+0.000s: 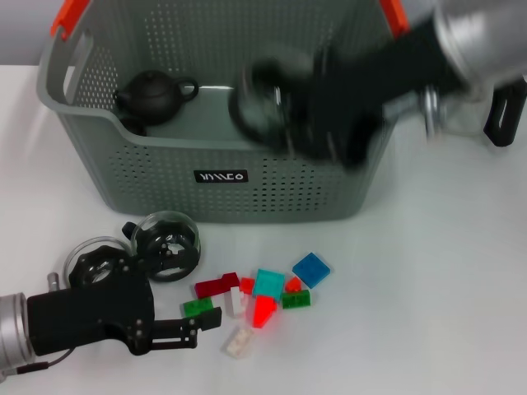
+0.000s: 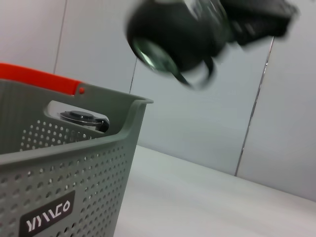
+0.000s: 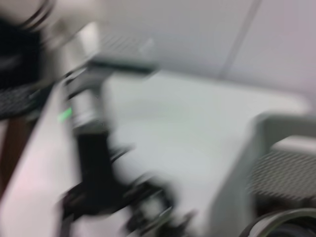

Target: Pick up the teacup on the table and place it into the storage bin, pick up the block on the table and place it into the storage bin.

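The storage bin [image 1: 165, 177] stands at the back of the table, grey-green with orange handle ends; it also shows in the left wrist view [image 2: 64, 163]. My right gripper [image 1: 284, 111] is shut on a dark glass teacup [image 1: 254, 103] and holds it in the air over the bin's middle. The left wrist view shows that teacup [image 2: 165, 39] blurred, high above the bin's rim. Several coloured blocks [image 1: 268, 284] lie in front of the bin. My left gripper [image 1: 193, 329] is low at the front left, open and empty, next to a green block [image 1: 198, 307].
A black teapot [image 1: 152, 95] sits inside the bin at its left. Two more glass teacups [image 1: 169, 243] [image 1: 97, 259] stand on the table by my left gripper. A black object [image 1: 502, 111] stands at the far right.
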